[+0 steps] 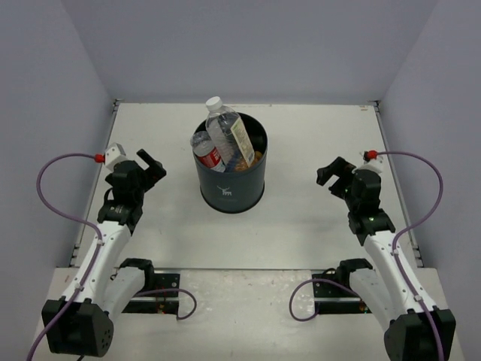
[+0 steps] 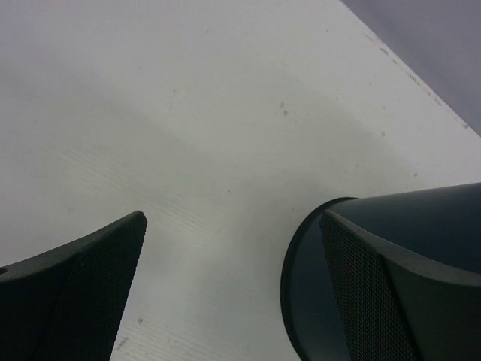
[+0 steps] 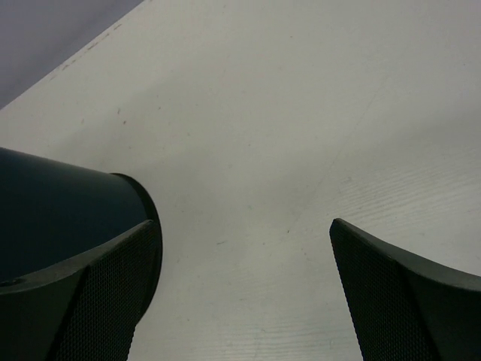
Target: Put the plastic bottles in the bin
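Note:
The dark bin (image 1: pixel 232 188) with a small white logo stands at the table's middle. Plastic bottles stick out of its top: a clear one with a cream label and white cap (image 1: pixel 228 132), a red-labelled one (image 1: pixel 207 150), and a bit of orange (image 1: pixel 257 156) deeper inside. My left gripper (image 1: pixel 147 165) hovers open to the left of the bin, nothing between its fingers. My right gripper (image 1: pixel 331 174) hangs open to the bin's right, also empty. The bin's base (image 2: pixel 304 286) shows beside the left wrist's right finger (image 2: pixel 406 278), and its wall (image 3: pixel 52 203) behind the right wrist's left finger (image 3: pixel 90 301).
White table (image 1: pixel 301 135) ringed by pale lavender walls. Purple cables (image 1: pixel 56 169) loop off both arms. The arm bases (image 1: pixel 146 282) are bolted at the near edge.

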Controlling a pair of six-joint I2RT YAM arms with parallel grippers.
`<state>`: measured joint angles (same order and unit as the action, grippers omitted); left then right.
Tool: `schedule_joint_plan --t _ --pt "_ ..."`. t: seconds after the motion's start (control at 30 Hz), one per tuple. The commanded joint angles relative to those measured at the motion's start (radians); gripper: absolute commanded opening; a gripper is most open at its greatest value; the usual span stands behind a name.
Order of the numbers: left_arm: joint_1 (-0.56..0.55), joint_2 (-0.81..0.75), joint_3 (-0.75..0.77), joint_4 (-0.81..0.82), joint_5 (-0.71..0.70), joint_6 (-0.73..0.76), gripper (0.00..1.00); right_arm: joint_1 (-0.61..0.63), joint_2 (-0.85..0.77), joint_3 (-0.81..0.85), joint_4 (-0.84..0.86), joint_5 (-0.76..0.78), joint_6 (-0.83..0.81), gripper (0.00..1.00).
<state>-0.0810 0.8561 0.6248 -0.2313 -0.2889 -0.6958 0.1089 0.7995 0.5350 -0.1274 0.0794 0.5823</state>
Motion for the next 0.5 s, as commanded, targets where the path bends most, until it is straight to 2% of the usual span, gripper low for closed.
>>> schedule_joint_plan --t 0.0,0.47 --pt "0.038 -0.025 -0.033 0.088 0.115 0.029 1.0 -0.005 -0.078 -0.02 0.105 -0.024 -0.03 0.99" --pt "0.043 -0.046 -0.037 0.078 0.123 0.026 1.0 -0.005 -0.167 -0.026 0.083 -0.023 -0.011 0.99"
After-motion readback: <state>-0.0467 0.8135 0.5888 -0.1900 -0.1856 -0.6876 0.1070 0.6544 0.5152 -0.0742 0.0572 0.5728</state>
